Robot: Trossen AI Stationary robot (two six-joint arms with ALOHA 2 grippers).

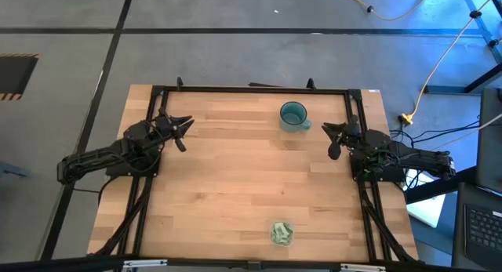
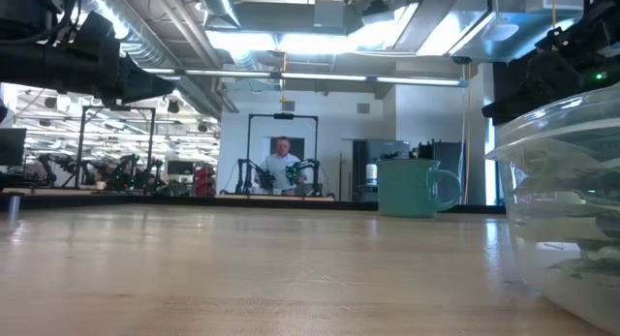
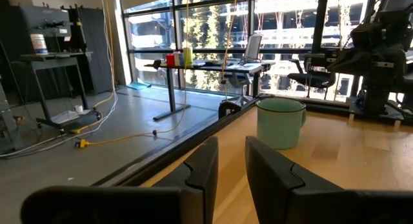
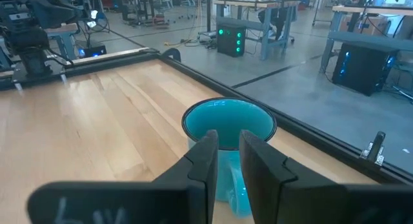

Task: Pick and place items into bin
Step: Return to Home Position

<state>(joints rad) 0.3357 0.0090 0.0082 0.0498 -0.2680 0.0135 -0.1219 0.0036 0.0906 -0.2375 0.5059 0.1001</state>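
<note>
The bin point(image 1: 282, 233), a small clear tub, stands near the middle of the table's near edge. It looms at the right of the low view as the bin point(image 2: 567, 181). Pale green and white items point(image 1: 281, 234) lie inside it, and I see none loose on the table. My left gripper point(image 1: 187, 132) waits above the table's left edge, pointing level. A narrow gap shows between its fingers point(image 3: 205, 161), with nothing in it. My right gripper point(image 1: 332, 139) waits at the right edge, pointing toward the teal mug point(image 4: 227, 121). It too stands narrowly open and empty.
A teal mug point(image 1: 293, 115) with a handle stands at the far right of the table, close in front of my right gripper. A dark frame point(image 1: 251, 89) runs along the table's far edge and sides. Bare wood point(image 1: 235, 178) lies between the arms. A person point(image 2: 282, 165) stands in the room beyond.
</note>
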